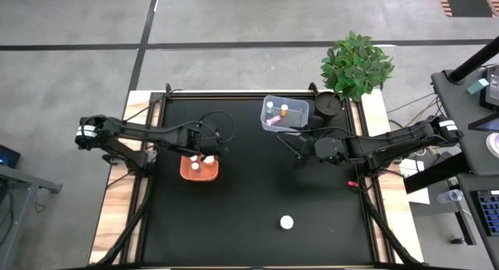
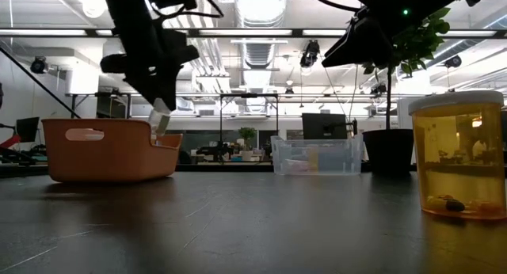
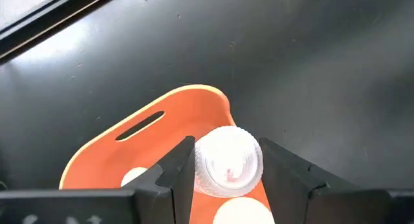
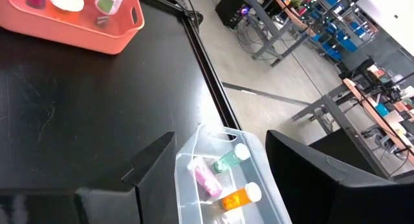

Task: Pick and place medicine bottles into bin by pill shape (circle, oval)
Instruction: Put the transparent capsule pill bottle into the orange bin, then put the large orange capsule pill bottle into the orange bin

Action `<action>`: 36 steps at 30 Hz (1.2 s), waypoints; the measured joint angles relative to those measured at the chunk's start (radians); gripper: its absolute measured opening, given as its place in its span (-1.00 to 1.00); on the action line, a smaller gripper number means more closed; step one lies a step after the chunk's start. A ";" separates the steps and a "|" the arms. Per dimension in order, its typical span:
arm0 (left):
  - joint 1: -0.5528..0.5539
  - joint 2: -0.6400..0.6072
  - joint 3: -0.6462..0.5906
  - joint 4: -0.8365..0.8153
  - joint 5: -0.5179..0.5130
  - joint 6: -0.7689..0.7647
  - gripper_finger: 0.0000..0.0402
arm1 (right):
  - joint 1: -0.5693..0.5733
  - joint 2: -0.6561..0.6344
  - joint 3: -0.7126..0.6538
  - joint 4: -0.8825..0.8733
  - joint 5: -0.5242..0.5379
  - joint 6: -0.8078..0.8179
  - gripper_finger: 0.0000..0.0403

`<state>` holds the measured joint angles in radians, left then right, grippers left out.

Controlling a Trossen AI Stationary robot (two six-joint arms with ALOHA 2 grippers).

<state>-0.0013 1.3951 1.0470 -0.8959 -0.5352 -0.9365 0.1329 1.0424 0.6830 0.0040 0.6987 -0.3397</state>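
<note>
Nearest us stands an amber plastic bottle (image 2: 460, 157) on the black table (image 1: 249, 192). Our left gripper (image 3: 226, 169) clamps a white-capped medicine bottle (image 3: 228, 161) above the orange bin (image 1: 199, 168). Our right gripper (image 4: 217, 162) hangs open, empty, in front of the clear bin (image 1: 284, 114) holding pink, green and orange bottles.

I find no legible text, label, brand, number or sign on anything across my four views.

You have one white-capped bottle (image 3: 228, 161) mid-frame over the orange bin (image 1: 199, 168); another amber bottle (image 2: 460, 154) upright, lower right.
</note>
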 joint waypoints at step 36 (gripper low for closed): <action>0.055 -0.036 -0.269 0.331 -0.023 -0.060 -0.04 | 0.000 0.001 -0.001 0.000 -0.002 -0.001 0.16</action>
<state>0.0532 1.3586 0.7780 -0.5644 -0.5583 -0.9968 0.1329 1.0431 0.6825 0.0040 0.6968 -0.3405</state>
